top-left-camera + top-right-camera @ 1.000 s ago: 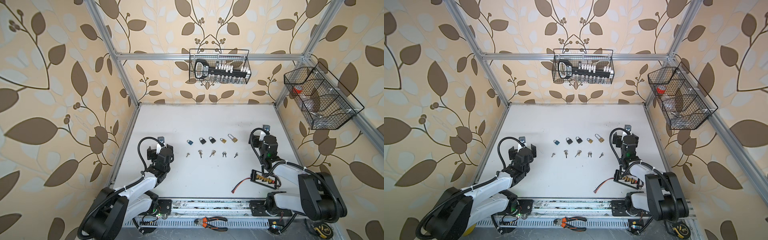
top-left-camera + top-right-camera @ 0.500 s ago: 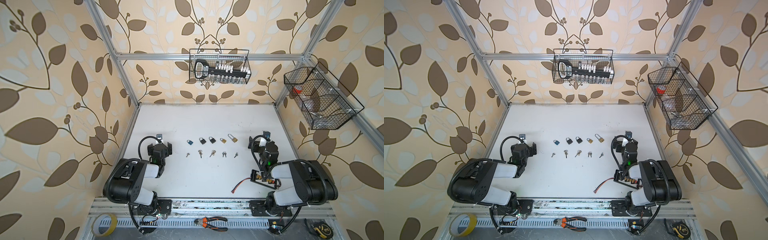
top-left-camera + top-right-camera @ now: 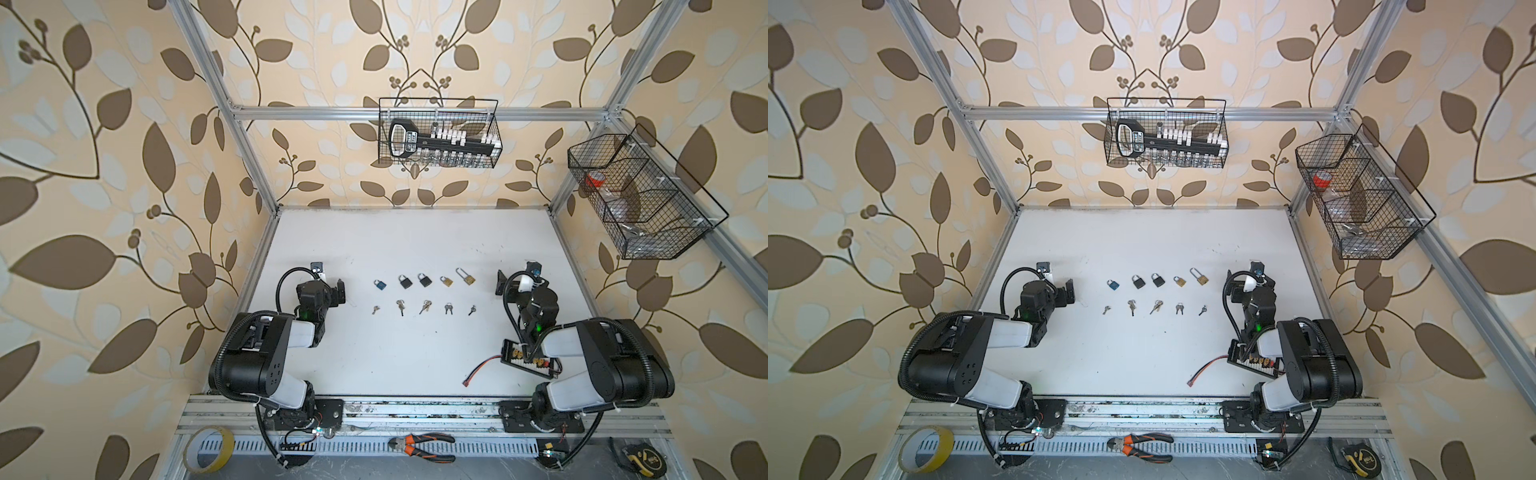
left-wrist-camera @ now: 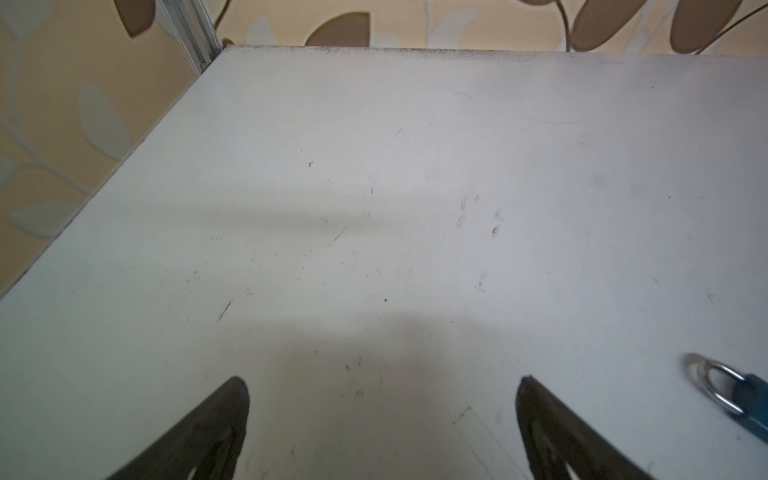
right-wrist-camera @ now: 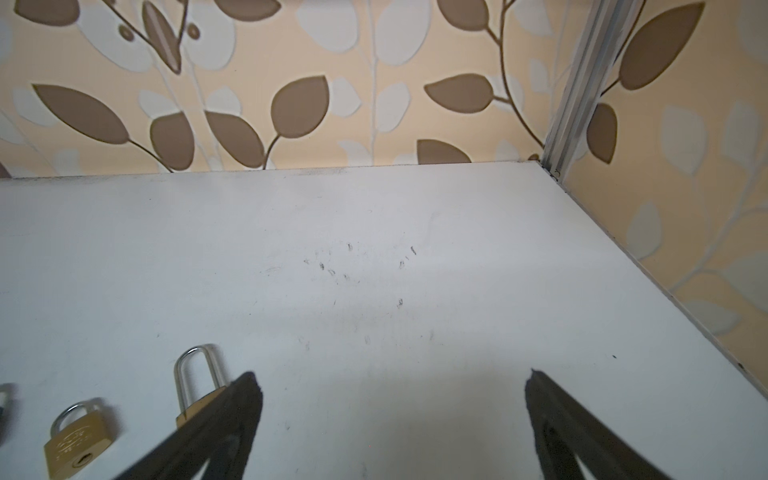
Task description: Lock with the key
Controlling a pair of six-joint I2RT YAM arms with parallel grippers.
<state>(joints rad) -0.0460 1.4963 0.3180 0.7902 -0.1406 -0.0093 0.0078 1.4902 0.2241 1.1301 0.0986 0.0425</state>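
Left wrist view shows you the left gripper with its jaws spread wide over the bare white table, holding nothing. The blue padlock lies just beyond one finger. In the right wrist view, your right gripper is also spread and empty. One finger partly covers the long-shackled brass padlock, and a smaller brass padlock lies next to it. In both top views you see the row of padlocks mid-table between the two grippers. The row of keys lies just beside it, on the side nearer the arm bases. Neither gripper touches any of them.
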